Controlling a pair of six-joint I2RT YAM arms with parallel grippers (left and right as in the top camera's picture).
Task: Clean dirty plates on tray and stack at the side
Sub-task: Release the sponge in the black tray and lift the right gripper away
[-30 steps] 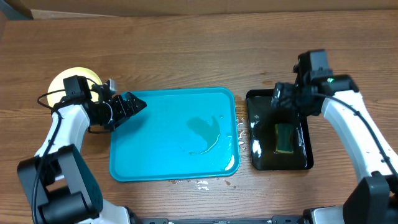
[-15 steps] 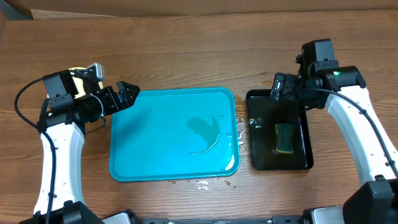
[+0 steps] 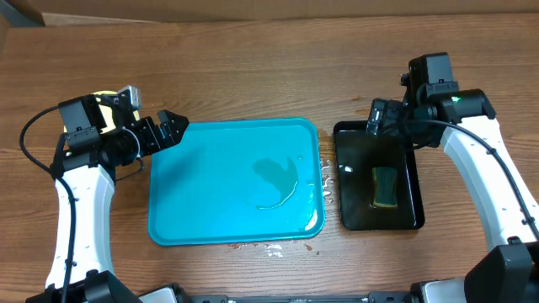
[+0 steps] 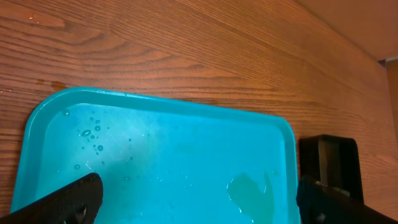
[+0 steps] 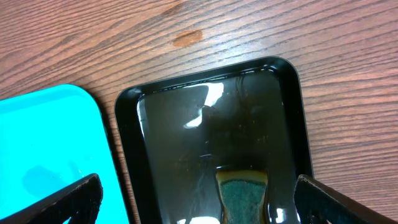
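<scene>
Spilled drops (image 3: 269, 248) lie on the table (image 3: 253, 67) just off the tray's (image 3: 194, 210) near edge, a sign of wet work. The tray itself holds no plate, only a thin puddle (image 3: 282, 181) toward its right side, so the washing looks done, or close to it.

Right of the tray sits the black tray (image 3: 354, 215) with the sponge (image 3: 386, 186) lying in its near half, put down and not held. The right gripper (image 3: 383, 118) hangs over that black tray's far end, jaws spread wide with nothing between them, likely parked there because the sponge is no longer needed.

At the tray's far-left corner the left gripper (image 3: 173, 128) points in over the rim, also spread wide and empty, as its wrist view shows.

Beyond it, left of the tray, a pale yellow sliver shows behind the left arm. It is probably the plates (image 3: 104, 100) stacked at the side, though the arm hides most of them, so their number cannot be told.
</scene>
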